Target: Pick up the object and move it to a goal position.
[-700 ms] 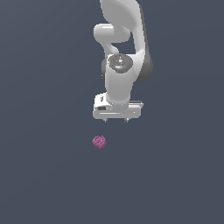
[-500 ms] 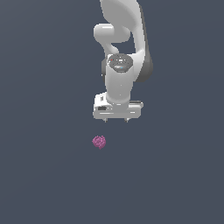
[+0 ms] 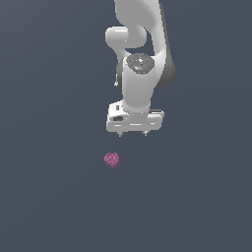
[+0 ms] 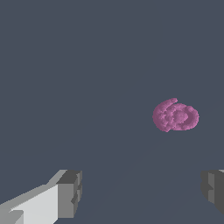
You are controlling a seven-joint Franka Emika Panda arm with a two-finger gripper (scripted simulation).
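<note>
The object is a small magenta-pink bumpy blob [image 3: 111, 159] lying on the dark grey floor, a little below the arm and toward the exterior view's left. It also shows in the wrist view [image 4: 175, 116], apart from the fingers. My white gripper [image 3: 132, 133] hangs above the floor, pointing down, with only the fingertips [image 3: 144, 133] showing under the hand. In the wrist view the gripper [image 4: 142, 192] is open and empty, its two grey fingertips [image 4: 70, 192] wide apart. The blob is not between them.
The white arm [image 3: 142, 59] rises to the top of the exterior view. The plain dark grey floor [image 3: 49, 197] fills the rest of both views.
</note>
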